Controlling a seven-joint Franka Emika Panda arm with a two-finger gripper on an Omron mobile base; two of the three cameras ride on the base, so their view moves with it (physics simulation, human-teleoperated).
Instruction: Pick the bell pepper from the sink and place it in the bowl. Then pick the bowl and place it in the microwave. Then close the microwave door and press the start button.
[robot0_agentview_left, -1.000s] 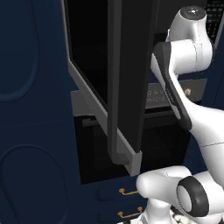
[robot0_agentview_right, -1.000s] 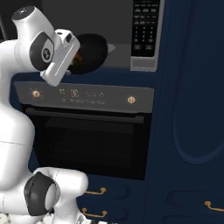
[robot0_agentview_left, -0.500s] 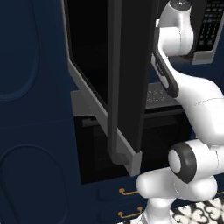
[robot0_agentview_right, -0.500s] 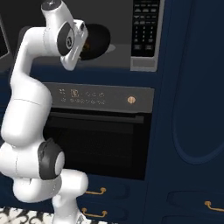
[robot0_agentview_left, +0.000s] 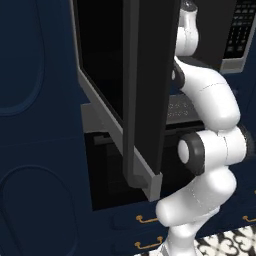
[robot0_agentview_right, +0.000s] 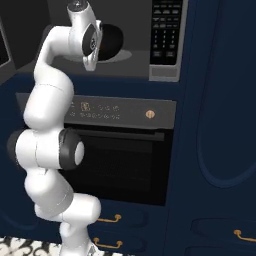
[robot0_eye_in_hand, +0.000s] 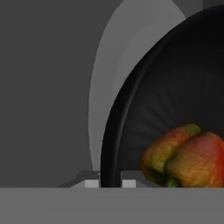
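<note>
A bowl with a smooth, softly glossy black inside holds a bell pepper with waxy, mottled red-orange skin. The microwave cavity looks matt grey; its door is dark glass in a grey frame.

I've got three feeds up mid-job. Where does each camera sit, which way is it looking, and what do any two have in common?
Left base view: behind the arm to its left, facing the open microwave door; the white arm rises at right.
Right base view: behind to the right, facing the microwave cavity and the oven; the arm is at left.
Hand view: on the hand, looking at the bowl rim it grips, bell pepper inside.
Shared: the right base and hand views both show the bowl.
</note>
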